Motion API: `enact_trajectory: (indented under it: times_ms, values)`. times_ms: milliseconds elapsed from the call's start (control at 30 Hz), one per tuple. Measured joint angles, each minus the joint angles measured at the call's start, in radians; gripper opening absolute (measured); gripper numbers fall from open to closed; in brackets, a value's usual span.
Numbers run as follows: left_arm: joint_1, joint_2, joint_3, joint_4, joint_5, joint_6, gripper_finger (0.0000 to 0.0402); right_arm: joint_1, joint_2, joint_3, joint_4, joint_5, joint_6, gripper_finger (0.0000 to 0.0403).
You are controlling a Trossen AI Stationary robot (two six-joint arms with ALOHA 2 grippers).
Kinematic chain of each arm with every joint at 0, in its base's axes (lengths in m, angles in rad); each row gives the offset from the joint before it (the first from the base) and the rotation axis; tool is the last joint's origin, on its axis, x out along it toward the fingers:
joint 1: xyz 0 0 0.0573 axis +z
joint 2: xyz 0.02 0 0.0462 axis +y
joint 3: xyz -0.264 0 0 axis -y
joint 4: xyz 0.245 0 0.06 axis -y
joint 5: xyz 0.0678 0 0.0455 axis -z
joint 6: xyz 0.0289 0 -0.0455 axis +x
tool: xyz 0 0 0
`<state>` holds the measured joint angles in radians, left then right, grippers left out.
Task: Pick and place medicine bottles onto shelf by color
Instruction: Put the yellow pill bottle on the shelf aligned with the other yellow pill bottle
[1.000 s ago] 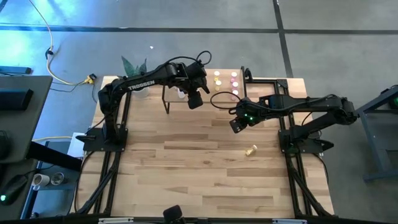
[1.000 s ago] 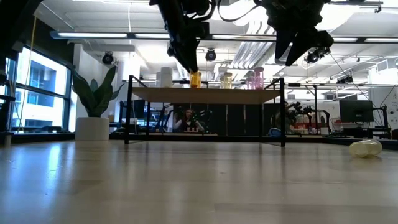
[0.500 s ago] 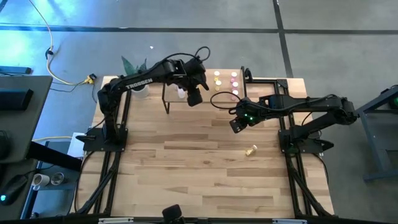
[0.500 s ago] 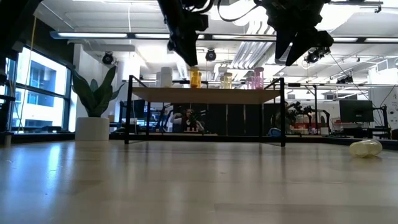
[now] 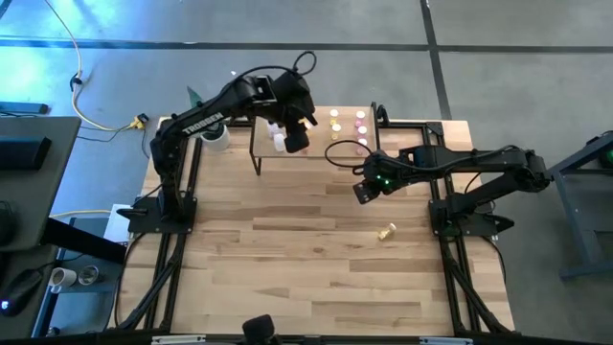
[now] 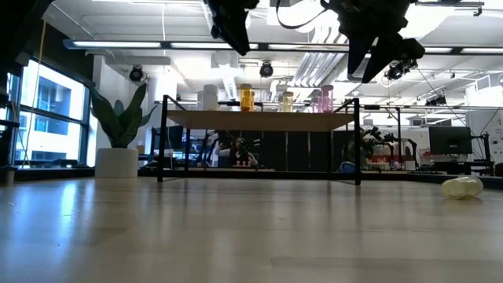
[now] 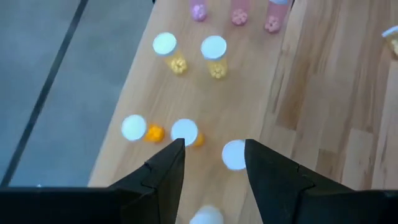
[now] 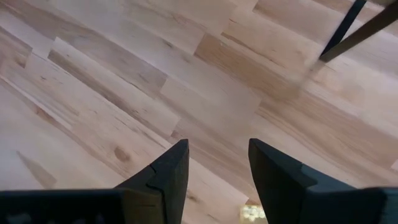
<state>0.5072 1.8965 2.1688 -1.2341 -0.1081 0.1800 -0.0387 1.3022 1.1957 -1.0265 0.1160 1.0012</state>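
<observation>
Several bottles [image 7: 184, 131] on shelf [image 7: 236, 93], left claw [image 7: 210, 163] above

We see, in the low view, a white open ceiling with long fluorescent light strips [image 6: 118, 45] across the upper frame, tall windows [image 6: 43, 118] at left, and a green broad-leaved plant in a white pot [image 6: 118, 134] left of centre. In the high view, grey concrete floor [image 5: 517, 67] fills the top.
</observation>
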Motion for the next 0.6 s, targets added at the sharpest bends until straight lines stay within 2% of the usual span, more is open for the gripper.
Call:
enact_trajectory:
  times_ms: [167, 233, 433, 600]
  values:
    - [0.015, -0.004, 0.059, -0.083, 0.005, 0.025, 0.0159, 0.019, 0.000, 0.000, 0.000, -0.038, 0.091, 0.0158]
    - [0.027, -0.017, 0.054, -0.090, 0.037, 0.026, 0.0159, 0.040, 0.000, 0.000, -0.007, -0.040, 0.133, 0.0158]
    - [0.063, -0.039, -0.013, -0.101, 0.191, 0.021, 0.0159, 0.117, 0.011, 0.000, -0.109, -0.027, 0.327, 0.0158]
    - [0.058, -0.052, -0.099, -0.086, 0.199, 0.023, 0.0159, 0.185, 0.040, 0.000, -0.191, -0.015, 0.511, 0.0158]
